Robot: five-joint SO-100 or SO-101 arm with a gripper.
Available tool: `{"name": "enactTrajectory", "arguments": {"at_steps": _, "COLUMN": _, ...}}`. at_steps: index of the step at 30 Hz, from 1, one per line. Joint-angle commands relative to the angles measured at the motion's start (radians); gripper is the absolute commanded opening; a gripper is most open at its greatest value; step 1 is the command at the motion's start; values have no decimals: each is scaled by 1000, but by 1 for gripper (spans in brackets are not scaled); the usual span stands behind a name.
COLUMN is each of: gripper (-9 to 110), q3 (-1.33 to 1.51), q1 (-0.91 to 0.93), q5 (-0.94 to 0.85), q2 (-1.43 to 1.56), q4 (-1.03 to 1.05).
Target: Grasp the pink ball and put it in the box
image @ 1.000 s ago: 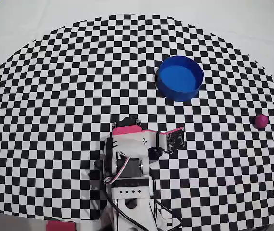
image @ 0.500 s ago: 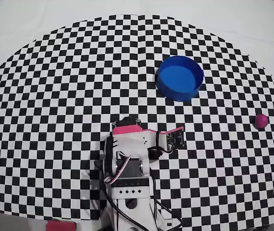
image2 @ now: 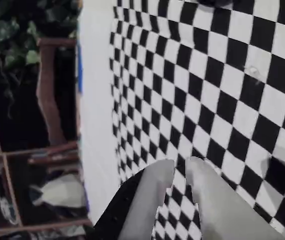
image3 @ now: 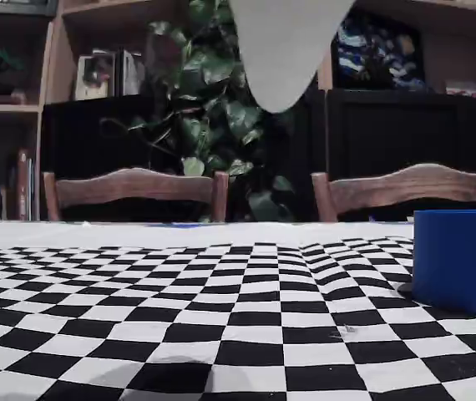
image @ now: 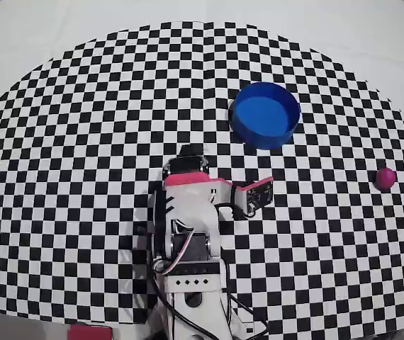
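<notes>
On checkered cloth: round blue tub far right, pink ball right edge. Arm folded, gripper fingers nearly together, empty.

The whole checkered tabletop is seen from straight above in the overhead view, with the arm's base at the near edge. The fixed view is set low at tabletop level, facing chairs beyond the far edge. The blue box is shared by both. The wrist view is tilted, close over the checkers.
</notes>
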Motion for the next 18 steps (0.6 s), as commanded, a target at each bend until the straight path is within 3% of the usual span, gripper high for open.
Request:
{"name": "enactTrajectory", "arguments": {"at_steps": 1, "gripper": 0, "q3": 6, "q1": 2, "q5": -5, "q2": 8, "q4": -109}}
{"name": "enactTrajectory", "arguments": {"at_steps": 12, "gripper": 1, "q3": 5, "q1": 3, "q5": -23, "q2": 8, "q4": -359}}
{"name": "enactTrajectory", "arguments": {"at_steps": 16, "gripper": 1, "q3": 5, "q1": 5, "q5": -175, "q2": 8, "q4": -380}}
{"name": "enactTrajectory", "arguments": {"at_steps": 18, "gripper": 9, "q3": 6, "q1": 11, "q5": -262, "q2": 8, "q4": -374}}
